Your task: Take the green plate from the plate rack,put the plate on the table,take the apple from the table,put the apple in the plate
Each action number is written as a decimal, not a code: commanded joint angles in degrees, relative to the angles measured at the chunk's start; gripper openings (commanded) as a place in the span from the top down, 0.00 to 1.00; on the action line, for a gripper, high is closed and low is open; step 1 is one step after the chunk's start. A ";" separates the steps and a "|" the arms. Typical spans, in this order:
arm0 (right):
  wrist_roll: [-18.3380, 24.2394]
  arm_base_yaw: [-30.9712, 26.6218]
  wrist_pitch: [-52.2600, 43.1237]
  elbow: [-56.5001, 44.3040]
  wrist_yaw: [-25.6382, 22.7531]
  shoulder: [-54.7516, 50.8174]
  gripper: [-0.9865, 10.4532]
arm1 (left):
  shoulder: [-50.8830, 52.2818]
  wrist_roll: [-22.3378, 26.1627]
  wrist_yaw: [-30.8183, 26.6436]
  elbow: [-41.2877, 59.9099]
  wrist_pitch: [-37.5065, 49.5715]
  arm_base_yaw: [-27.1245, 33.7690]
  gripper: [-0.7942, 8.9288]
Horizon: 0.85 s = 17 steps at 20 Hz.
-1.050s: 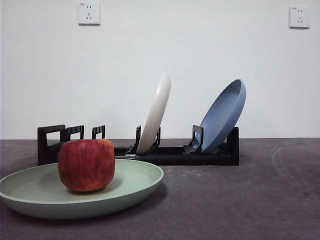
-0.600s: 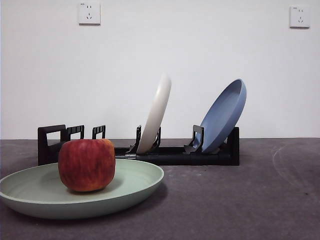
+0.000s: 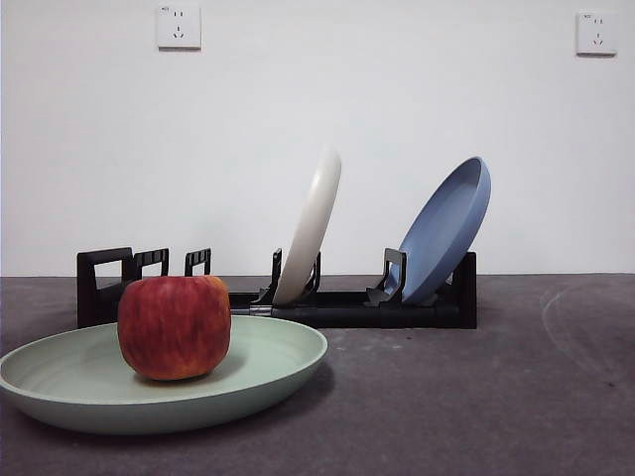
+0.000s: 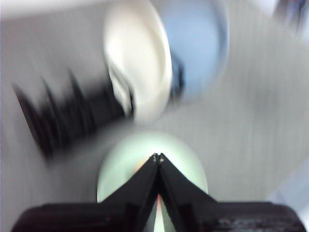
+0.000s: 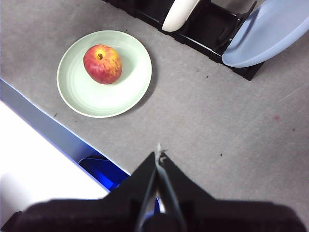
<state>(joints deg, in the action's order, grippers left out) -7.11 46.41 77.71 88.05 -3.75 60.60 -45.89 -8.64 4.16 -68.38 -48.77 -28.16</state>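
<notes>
The green plate (image 3: 248,372) lies flat on the table (image 3: 476,397) at the front left. The red apple (image 3: 175,327) sits in it, toward the left side. The plate (image 5: 79,94) and apple (image 5: 102,64) also show in the right wrist view. The black plate rack (image 3: 347,307) stands behind, its loop handle at the left end. My left gripper (image 4: 158,156) is shut and empty, high above the plate (image 4: 181,154); that view is blurred. My right gripper (image 5: 160,155) is shut and empty, raised over bare table, well away from the plate.
A cream-white plate (image 3: 313,223) and a blue plate (image 3: 446,228) lean in the rack. The table's edge, with a blue band (image 5: 43,128) along it, shows in the right wrist view near the green plate. Two wall sockets are on the white wall behind.
</notes>
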 commanded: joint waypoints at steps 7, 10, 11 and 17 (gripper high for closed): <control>-0.57 0.02 1.20 -0.28 -0.39 0.02 0.91 | 20.00 3.23 14.23 29.62 54.58 16.68 0.92; -0.55 0.02 1.20 -0.28 -0.39 0.02 0.91 | 28.22 3.39 14.12 43.89 67.01 20.13 0.92; -0.57 0.02 1.20 -0.28 -0.39 0.02 0.91 | 31.34 3.43 13.49 48.13 67.84 21.46 0.92; -0.55 0.02 1.20 -0.28 -0.39 0.02 0.91 | 45.94 3.52 5.49 63.10 61.33 24.96 0.92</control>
<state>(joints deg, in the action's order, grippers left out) -7.11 46.41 77.71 88.05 -4.08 60.60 -0.78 -5.89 10.07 -5.72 12.47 -3.38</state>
